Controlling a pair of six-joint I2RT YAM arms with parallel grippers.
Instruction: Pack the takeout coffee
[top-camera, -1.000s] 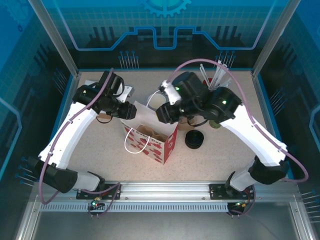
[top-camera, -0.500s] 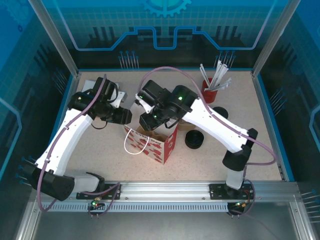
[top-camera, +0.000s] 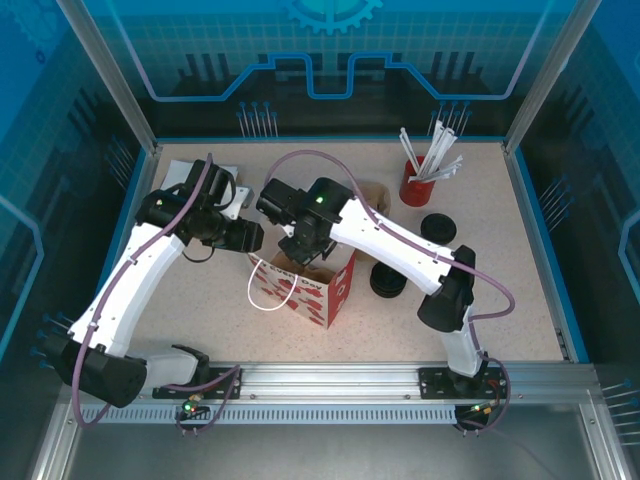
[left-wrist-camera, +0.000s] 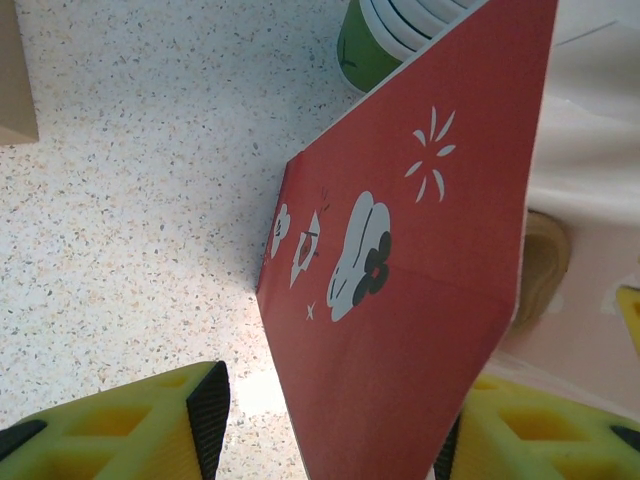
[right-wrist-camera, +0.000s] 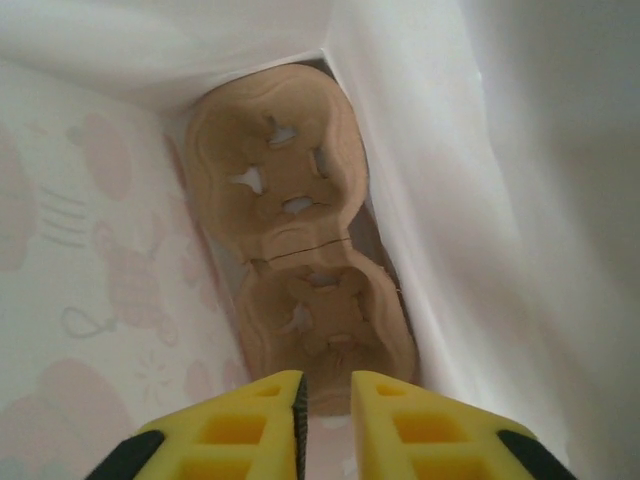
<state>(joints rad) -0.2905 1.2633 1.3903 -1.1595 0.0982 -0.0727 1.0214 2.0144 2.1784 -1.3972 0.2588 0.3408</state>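
A red paper bag (top-camera: 318, 290) with white handles stands open at the table's middle. In the right wrist view a brown pulp cup carrier (right-wrist-camera: 300, 260) lies on the bag's floor. My right gripper (right-wrist-camera: 328, 400) hangs inside the bag above the carrier. Its jaws are a narrow gap apart with nothing between them. My left gripper (left-wrist-camera: 330, 430) is open and straddles the bag's red wall (left-wrist-camera: 420, 250), one finger outside over the table and one inside. The takeout coffee (top-camera: 437, 228), black lid up, stands right of the bag, away from both grippers.
A stack of black lids (top-camera: 388, 280) sits just right of the bag. Stacked green cups (left-wrist-camera: 385, 40) stand behind the bag's far corner. A red cup with straws (top-camera: 415, 182) is at the back right. Brown pulp cup carriers lie behind the right arm.
My right arm has swung left from the table's right side, and its gripper now sits in the bag's mouth with its jaws narrower. The left gripper has stayed at the bag's wall and widened slightly.
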